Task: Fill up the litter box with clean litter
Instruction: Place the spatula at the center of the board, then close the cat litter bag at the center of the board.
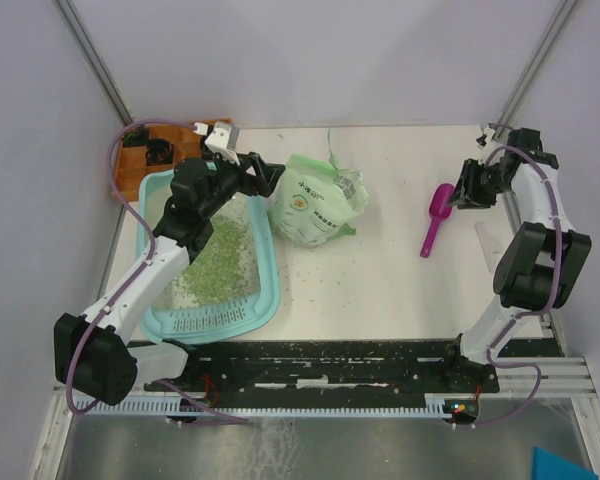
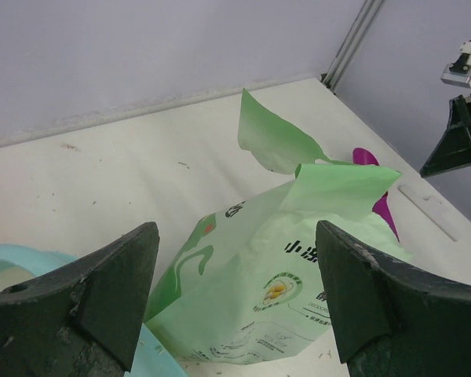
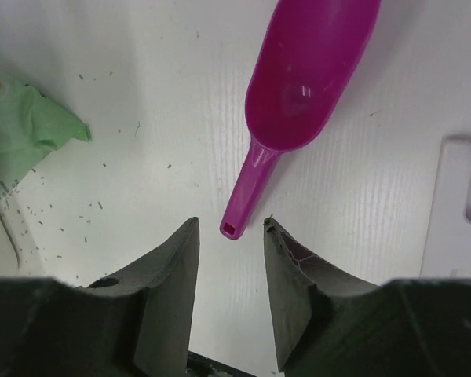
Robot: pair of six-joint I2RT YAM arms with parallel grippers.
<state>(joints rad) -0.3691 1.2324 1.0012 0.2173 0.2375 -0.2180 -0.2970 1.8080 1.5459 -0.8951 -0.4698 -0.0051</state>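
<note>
The light-teal litter box [image 1: 272, 262] lies at the left with its grate strip toward the near edge. Green litter [image 1: 215, 262] covers part of its floor. My left gripper [image 1: 270, 178] is open and empty over the box's far right corner, facing the pale green bag [image 1: 315, 200]. In the left wrist view the bag [image 2: 275, 298] stands between the wide-apart jaws of that gripper [image 2: 235, 243], untouched. My right gripper [image 1: 458, 190] is open above the magenta scoop [image 1: 437, 215]. In the right wrist view the scoop's [image 3: 298, 86] handle end lies on the table between the fingertips [image 3: 190, 228], ungripped.
An orange compartment tray [image 1: 140, 160] sits behind the litter box at the far left corner. Loose granules are scattered on the table near the bag. A white flat strip [image 1: 490, 245] lies near the right edge. Walls close in the back and both sides.
</note>
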